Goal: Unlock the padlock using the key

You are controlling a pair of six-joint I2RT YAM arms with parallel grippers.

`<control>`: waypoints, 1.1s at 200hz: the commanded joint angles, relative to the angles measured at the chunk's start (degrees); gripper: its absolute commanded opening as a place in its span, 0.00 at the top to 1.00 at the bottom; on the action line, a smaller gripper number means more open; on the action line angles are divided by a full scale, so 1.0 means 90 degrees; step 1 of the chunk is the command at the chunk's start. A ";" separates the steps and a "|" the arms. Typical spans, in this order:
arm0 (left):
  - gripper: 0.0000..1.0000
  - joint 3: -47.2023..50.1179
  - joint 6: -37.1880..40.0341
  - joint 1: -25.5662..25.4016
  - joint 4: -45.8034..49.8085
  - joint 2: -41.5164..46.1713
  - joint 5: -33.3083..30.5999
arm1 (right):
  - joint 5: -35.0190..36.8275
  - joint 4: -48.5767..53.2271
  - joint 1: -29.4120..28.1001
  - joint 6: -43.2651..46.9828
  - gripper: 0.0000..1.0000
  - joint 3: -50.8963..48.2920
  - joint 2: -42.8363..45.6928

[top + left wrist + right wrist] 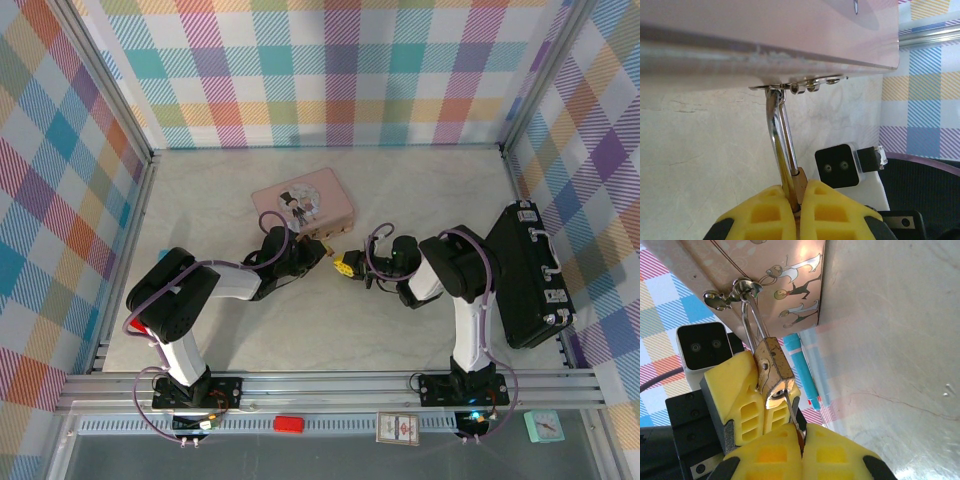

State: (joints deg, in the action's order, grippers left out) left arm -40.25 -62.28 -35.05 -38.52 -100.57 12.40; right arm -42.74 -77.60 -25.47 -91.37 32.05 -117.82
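The right gripper is pinching the key, a thin, stiff sliver that is probably easy to bend or drop, so it is calling for a firm hold on its head and a gentle twist. Its tip is sitting at the underside of the padlock. The left gripper is clamping the small, hard, likely slippery brass body, whose shackle is hanging from the clasp of the pink tin.
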 commanded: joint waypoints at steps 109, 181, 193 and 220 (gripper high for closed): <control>1.00 0.0078 -0.0452 0.0104 -0.1352 -0.0006 0.0367 | 0.0091 -0.0333 0.0042 -0.0240 1.00 0.0198 -0.0127; 1.00 0.0019 -0.0453 0.0134 -0.1306 0.0006 0.0380 | 0.0124 -0.0333 0.0057 -0.0326 1.00 0.0286 -0.0092; 1.00 0.0005 -0.0453 0.0144 -0.1315 -0.0009 0.0403 | 0.0132 -0.0333 0.0052 -0.0320 1.00 0.0269 -0.0090; 1.00 0.0023 -0.0432 0.0164 -0.1325 0.0004 0.0409 | 0.0130 -0.0333 0.0067 -0.0307 1.00 0.0266 -0.0085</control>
State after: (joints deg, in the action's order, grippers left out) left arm -39.55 -62.87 -34.20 -41.23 -100.88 12.82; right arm -42.76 -78.41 -25.19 -93.86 33.12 -118.37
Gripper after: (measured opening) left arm 0.053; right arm 0.055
